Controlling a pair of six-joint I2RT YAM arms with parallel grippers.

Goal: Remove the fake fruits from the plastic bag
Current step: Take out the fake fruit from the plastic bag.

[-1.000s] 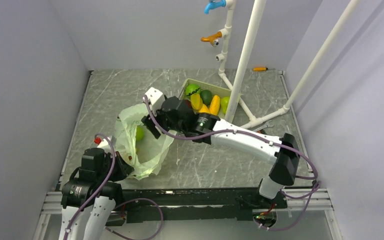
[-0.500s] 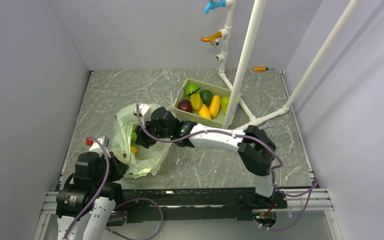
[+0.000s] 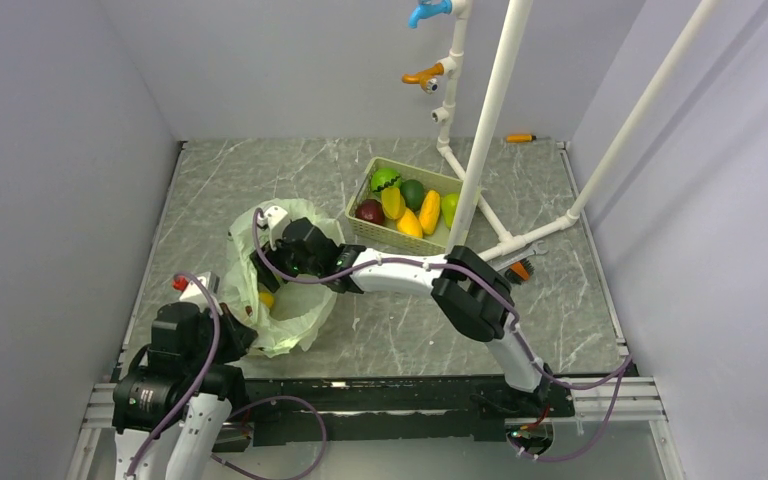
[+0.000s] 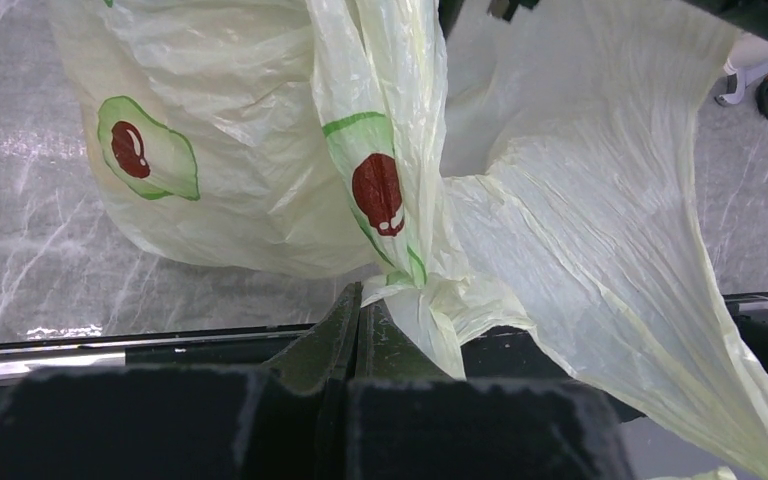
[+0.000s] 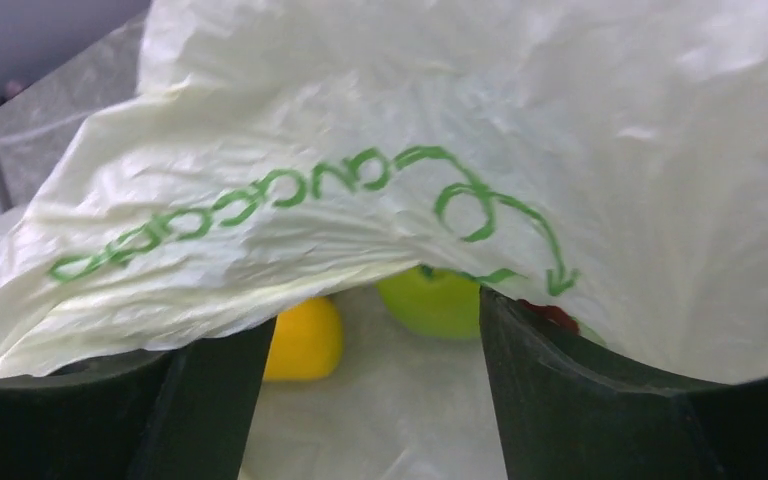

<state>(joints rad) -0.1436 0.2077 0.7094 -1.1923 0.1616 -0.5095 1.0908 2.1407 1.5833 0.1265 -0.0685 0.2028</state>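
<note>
Observation, remote station: I am reading 1 plastic bag (image 3: 295, 315) lying on the left-centre of the table (image 3: 400, 330), near the left arm's base.

The left gripper (image 4: 358, 312) is pressing its jaws together on 1 bunched fold of the bag's edge, and the film is fanning out above the pinch.

The right gripper (image 5: 380, 400) is sitting at the bag's mouth with both jaws spread and nothing clamped between them. 1 fold of film is draping across their tips.

Beyond those jaws, inside the bag, I am counting 2 fake fruits lying near each other: 1 yellow fruit (image 5: 305, 340) and 1 bright green fruit (image 5: 435, 300). A dark red patch beside the green one is too hidden to identify.

The beige slotted tray (image 3: 400, 238) is standing just right of the bag and is holding 7 pieces:
- 1 zigzag-banded green ball (image 3: 384, 180)
- 1 dark green oval fruit (image 3: 413, 193)
- 1 maroon fruit (image 3: 369, 211)
- 3 yellow oblong fruits (image 3: 429, 210)
- 1 light green fruit (image 3: 450, 205)
</note>
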